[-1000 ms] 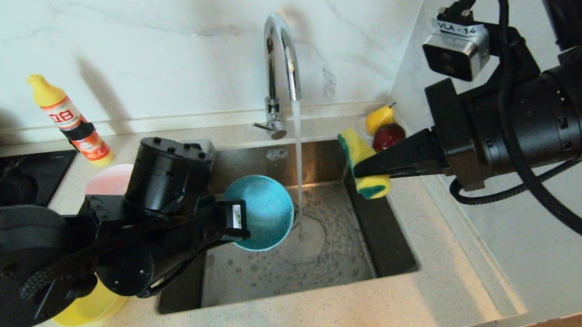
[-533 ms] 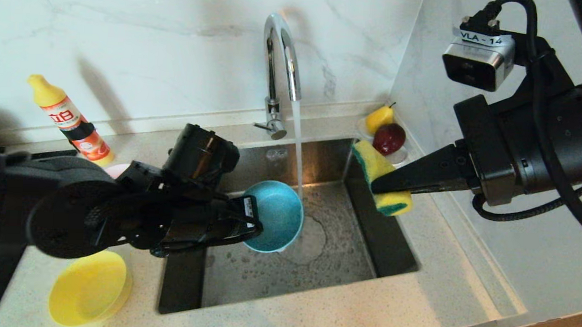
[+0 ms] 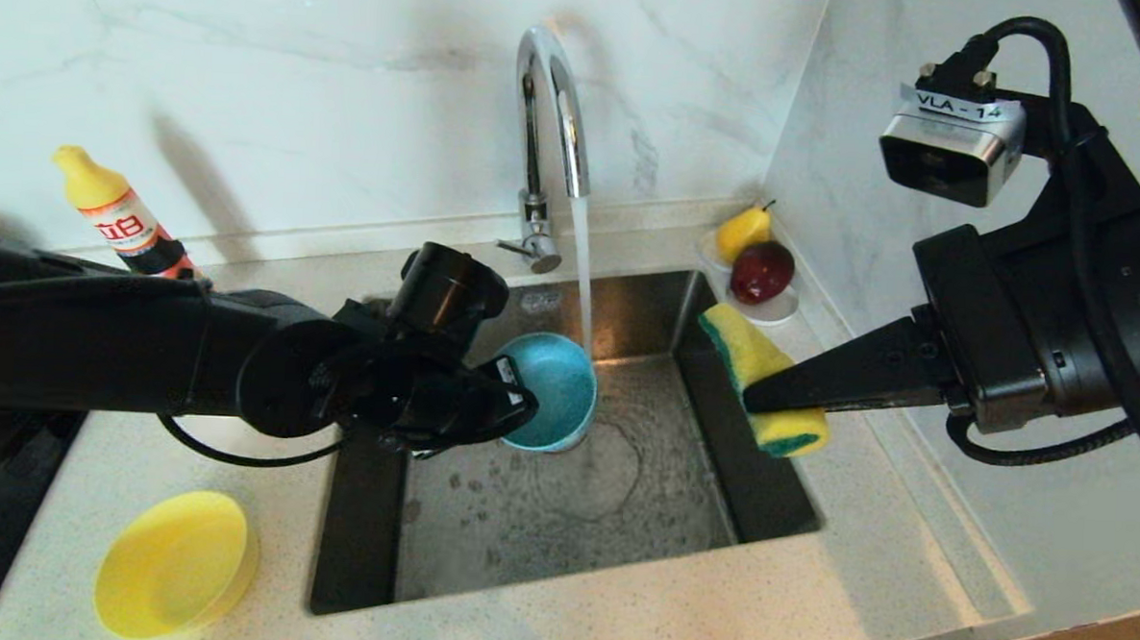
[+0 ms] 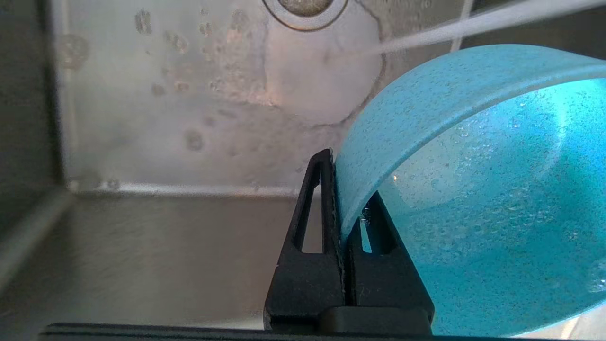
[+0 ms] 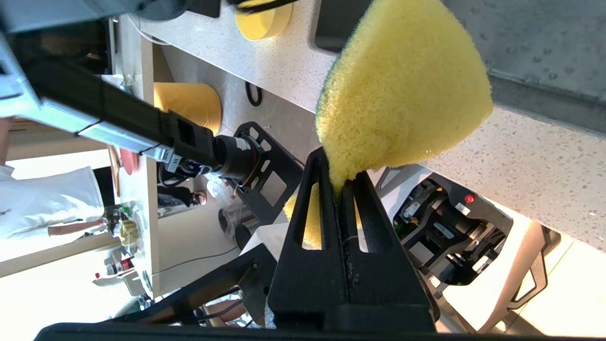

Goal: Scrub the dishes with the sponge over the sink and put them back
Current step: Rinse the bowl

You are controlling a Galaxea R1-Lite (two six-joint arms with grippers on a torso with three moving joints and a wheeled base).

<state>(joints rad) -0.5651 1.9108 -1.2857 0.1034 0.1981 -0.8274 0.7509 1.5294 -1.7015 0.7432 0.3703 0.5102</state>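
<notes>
The light blue bowl (image 3: 553, 388) hangs tilted over the sink (image 3: 621, 476), its rim pinched between the closed fingers of the left gripper (image 3: 518, 409), one finger inside the wall and one outside, as the left wrist view shows (image 4: 350, 213). The stream of water from the chrome tap (image 3: 549, 136) falls just beside the bowl's far edge, and the wet basin floor with its round drain (image 4: 305, 7) lies below. To the right, over the sink's right edge and the worktop (image 3: 868, 545) beside it, the right gripper (image 3: 769, 398) holds the sponge (image 3: 756, 367) with its fingers squeezed together on it; the yellow foam bulges on both sides of the grip and the green scouring layer shows along one side. Sponge and blue bowl are well apart, with the water stream between them. The yellow bowl (image 3: 175, 562) sits on the worktop left of the sink, near its front corner. At the back right corner a white saucer (image 3: 772, 312) carries a yellow pear (image 3: 742, 231) and a red fruit (image 3: 763, 271). A detergent bottle (image 3: 118, 214) stands at the back left against the marble wall.
</notes>
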